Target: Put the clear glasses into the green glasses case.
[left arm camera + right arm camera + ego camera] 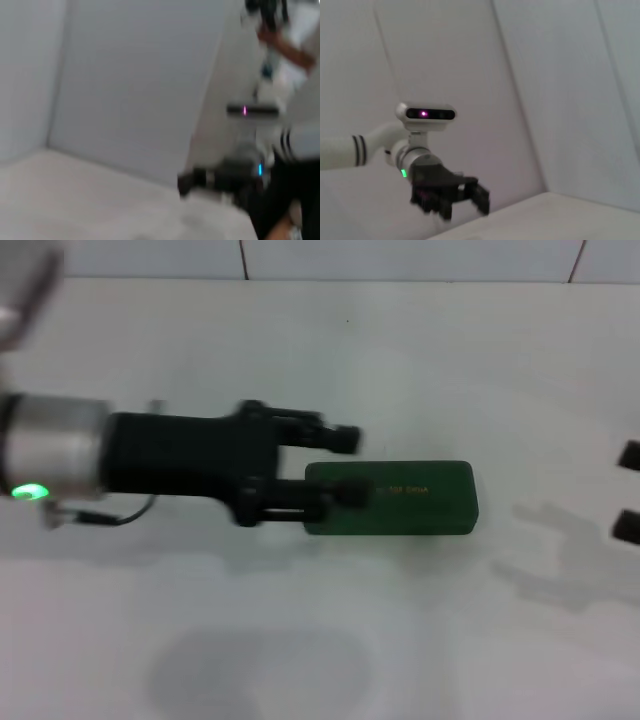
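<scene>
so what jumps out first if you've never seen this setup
The left gripper reaches in from the left of the head view, its open fingers over the left end of the closed green glasses case at mid-table. The right gripper barely shows at the right edge. No clear glasses are visible on the white table.

Even bright light, soft table (300, 360) shadows, overall motion blur

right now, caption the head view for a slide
Left gripper open over the closed green glasses case on the white table; right gripper at the edge.
</scene>
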Controlling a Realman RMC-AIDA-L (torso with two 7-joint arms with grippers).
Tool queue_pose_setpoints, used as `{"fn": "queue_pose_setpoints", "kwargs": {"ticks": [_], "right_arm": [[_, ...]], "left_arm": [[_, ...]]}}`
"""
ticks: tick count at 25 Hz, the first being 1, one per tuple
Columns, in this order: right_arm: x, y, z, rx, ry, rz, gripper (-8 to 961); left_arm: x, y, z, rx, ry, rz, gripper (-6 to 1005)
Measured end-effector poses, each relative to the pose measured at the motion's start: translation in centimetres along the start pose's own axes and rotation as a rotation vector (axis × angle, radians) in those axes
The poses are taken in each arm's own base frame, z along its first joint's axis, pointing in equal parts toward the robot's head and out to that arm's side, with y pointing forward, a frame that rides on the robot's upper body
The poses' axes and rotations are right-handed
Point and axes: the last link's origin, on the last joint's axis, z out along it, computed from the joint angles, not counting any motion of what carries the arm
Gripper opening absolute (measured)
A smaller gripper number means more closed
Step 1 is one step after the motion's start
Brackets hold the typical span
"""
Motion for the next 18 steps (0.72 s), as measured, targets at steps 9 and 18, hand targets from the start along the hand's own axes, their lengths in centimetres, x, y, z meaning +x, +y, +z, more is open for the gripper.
{"fn": "queue_pose_setpoints", "kwargs": {"ticks": [9,18], "right_arm": [[-0.5,-0.7,5.7,-0.18,0.034,0.02,841],[-0.9,-0.8,9.7,-0.296,0.085,0.002,842]], "left_arm": [[-1.3,1.7,-2.4,0.021,0.021,0.058,770],[-2.1,1.8,-2.7,0.021,0.017,0.054,888]]}}
